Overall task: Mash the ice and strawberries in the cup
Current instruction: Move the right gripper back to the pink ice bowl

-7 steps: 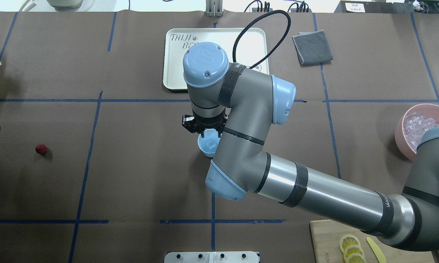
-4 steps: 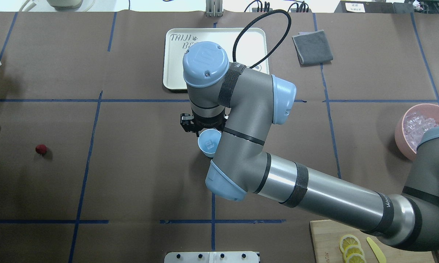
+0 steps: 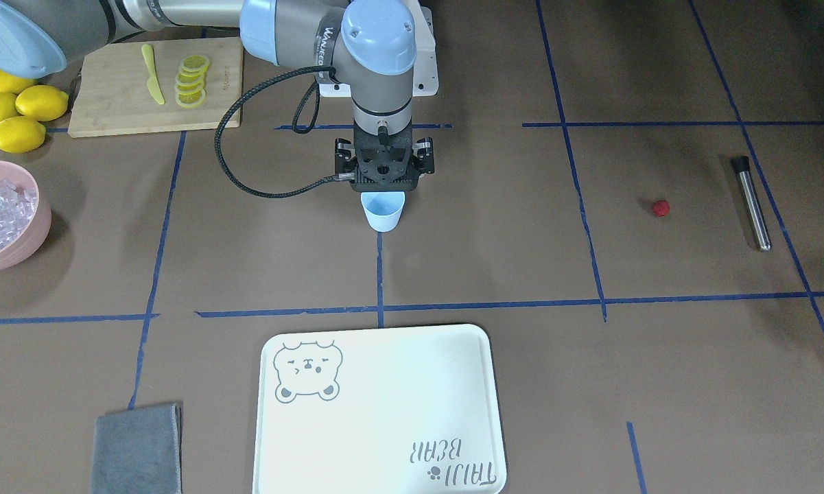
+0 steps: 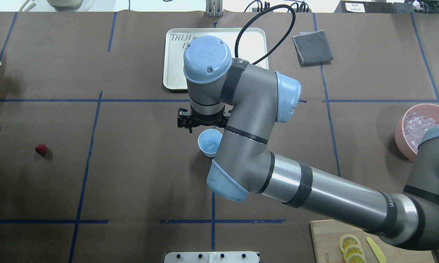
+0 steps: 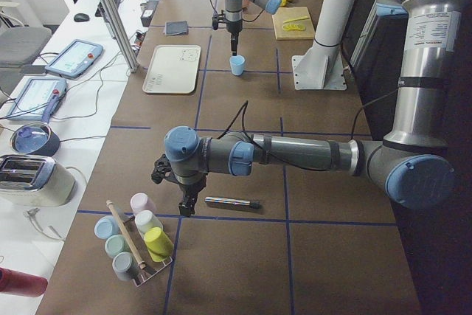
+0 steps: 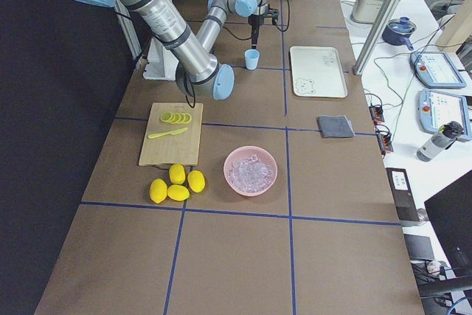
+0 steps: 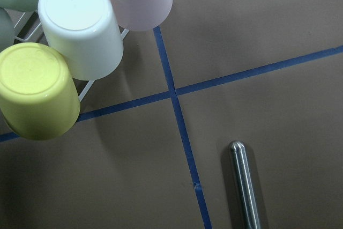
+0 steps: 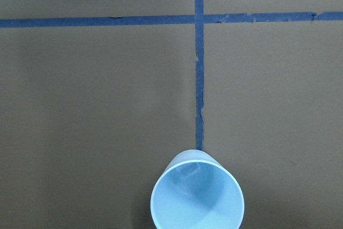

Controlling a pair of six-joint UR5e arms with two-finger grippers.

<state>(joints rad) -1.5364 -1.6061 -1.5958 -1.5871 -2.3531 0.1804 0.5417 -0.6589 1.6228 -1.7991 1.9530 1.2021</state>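
Holds right pincer (image 3: 383,181) spread just above the cup (image 3: 383,214) on the desk (image 3: 494,240), likely for dropping in ice (image 4: 211,145): one cube inside. Leaves strawberry (image 3: 661,208) well apart from cup. Cannot tell the state of left pincer (image 5: 184,207), far from cup, over metal rod (image 5: 230,201).

cup (image 4: 209,143) mid-table, tray (image 4: 175,73) beyond, strawberry (image 4: 41,148) far left, bowl (image 4: 401,133) far right
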